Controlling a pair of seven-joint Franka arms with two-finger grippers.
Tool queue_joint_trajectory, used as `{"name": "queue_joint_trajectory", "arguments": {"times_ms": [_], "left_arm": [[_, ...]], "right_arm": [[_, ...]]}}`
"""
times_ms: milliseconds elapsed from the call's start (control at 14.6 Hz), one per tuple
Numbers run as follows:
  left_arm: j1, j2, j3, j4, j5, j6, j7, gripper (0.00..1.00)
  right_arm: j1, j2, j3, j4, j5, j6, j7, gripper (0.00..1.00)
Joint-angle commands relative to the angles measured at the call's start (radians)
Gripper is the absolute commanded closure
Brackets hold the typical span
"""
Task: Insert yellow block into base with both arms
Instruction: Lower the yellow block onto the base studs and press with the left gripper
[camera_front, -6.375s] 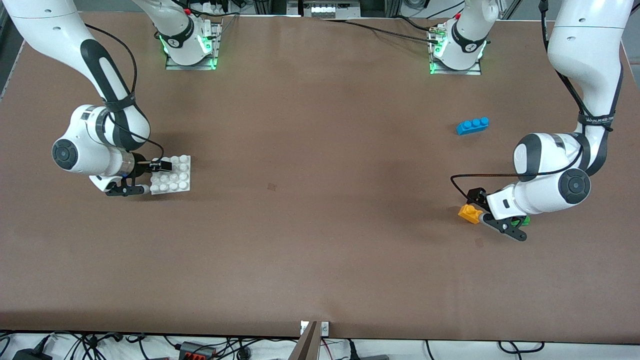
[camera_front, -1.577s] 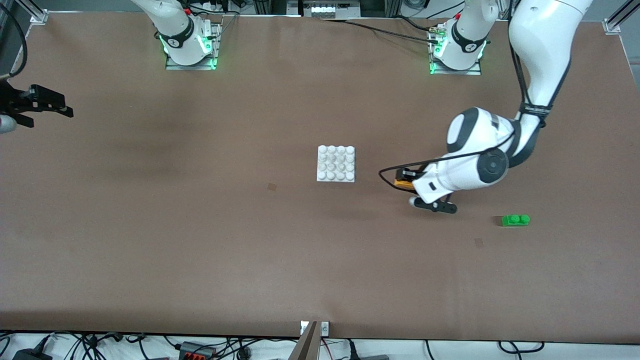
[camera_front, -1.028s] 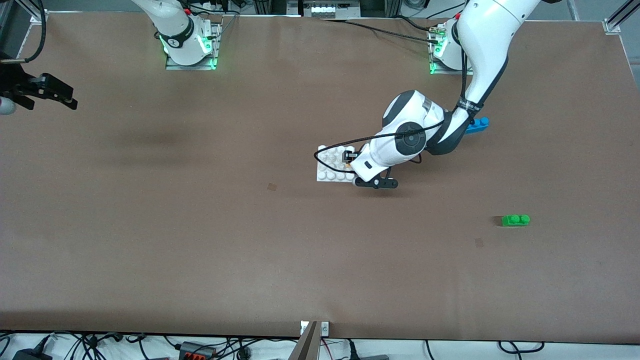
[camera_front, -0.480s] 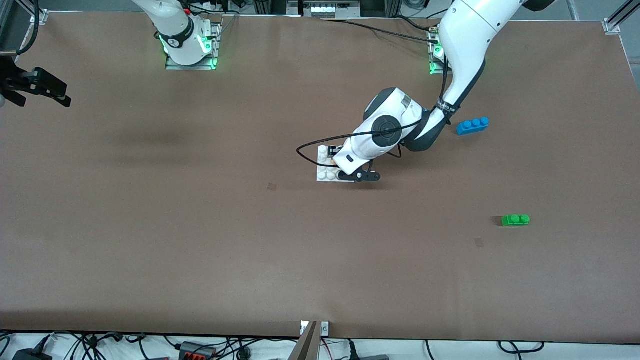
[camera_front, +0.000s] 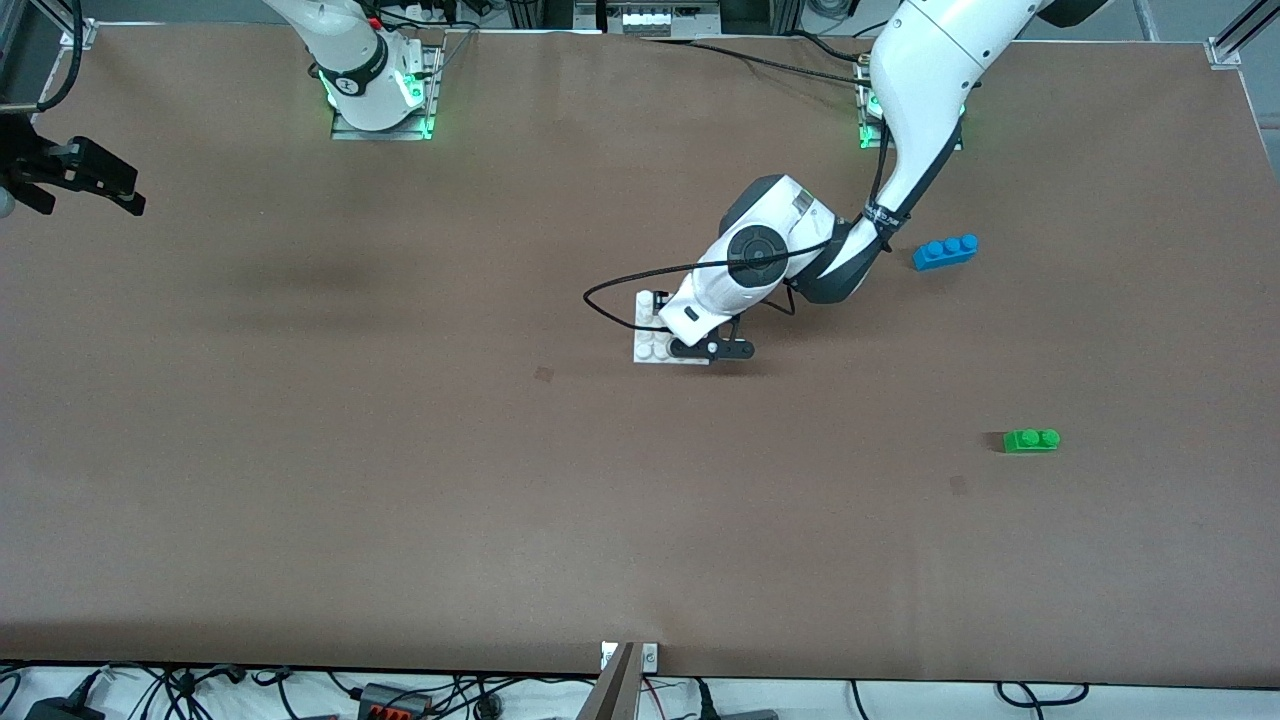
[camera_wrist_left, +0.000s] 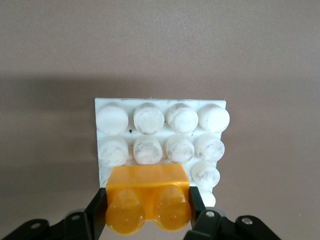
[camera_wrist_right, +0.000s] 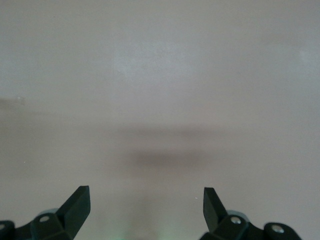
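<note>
A robotics lab is shown. Two white arms (camera_front: 790, 270) are bolted by metal base plates (camera_front: 380, 125), lit green, to a wide brown table (camera_front: 400, 480), on which only toy bricks (camera_front: 945, 251) are laid out. Loose cables and power strips (camera_front: 395, 698) are seen along the table's near edge, and aluminium framing (camera_front: 1228, 40) at its corners.

Even, diffuse overhead light on the matte brown desk (camera_front: 400, 480) leaves only soft smudged shadows and no glare; the front view is sharp, the right wrist view hazy, washed-out and out of focus.
</note>
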Motion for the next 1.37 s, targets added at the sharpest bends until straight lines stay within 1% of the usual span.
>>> {"name": "queue_joint_trajectory", "arguments": {"times_ms": [0, 69, 343, 480, 1028, 1097, 1165, 1234, 1302], "left_arm": [[-0.014, 0.022, 0.005, 0.016, 0.019, 0.016, -0.021, 0.40], [-0.014, 0.022, 0.005, 0.016, 0.019, 0.020, -0.021, 0.40], [-0.031, 0.024, 0.005, 0.018, 0.017, 0.025, -0.029, 0.40], [-0.033, 0.030, 0.005, 0.016, 0.019, 0.049, -0.032, 0.40], [-0.039, 0.039, 0.008, 0.015, 0.019, 0.051, -0.031, 0.39], [-0.036, 0.037, 0.007, 0.015, 0.019, 0.049, -0.032, 0.31], [-0.026, 0.037, 0.005, 0.016, 0.017, 0.048, -0.037, 0.03], [-0.022, 0.034, 0.004, 0.018, 0.017, 0.045, -0.040, 0.00], [-0.008, 0.030, 0.002, 0.024, 0.019, 0.037, -0.041, 0.00]], "right_arm": [[0.001, 0.014, -0.001, 0.022, 0.022, 0.005, 0.021, 0.00], [0.000, 0.014, -0.001, 0.022, 0.038, 0.005, 0.021, 0.00], [-0.006, 0.014, -0.001, 0.021, 0.039, 0.000, 0.021, 0.00], [0.001, 0.013, -0.001, 0.022, 0.039, 0.000, 0.022, 0.00], [-0.002, 0.013, -0.002, 0.022, 0.040, -0.006, 0.022, 0.00], [-0.003, 0.013, -0.007, 0.021, 0.042, -0.007, 0.022, 0.00], [-0.006, 0.013, -0.009, 0.021, 0.042, -0.007, 0.022, 0.00], [-0.009, 0.013, -0.009, 0.021, 0.042, -0.007, 0.022, 0.00], [-0.009, 0.013, -0.010, 0.021, 0.042, -0.009, 0.022, 0.00]]}}
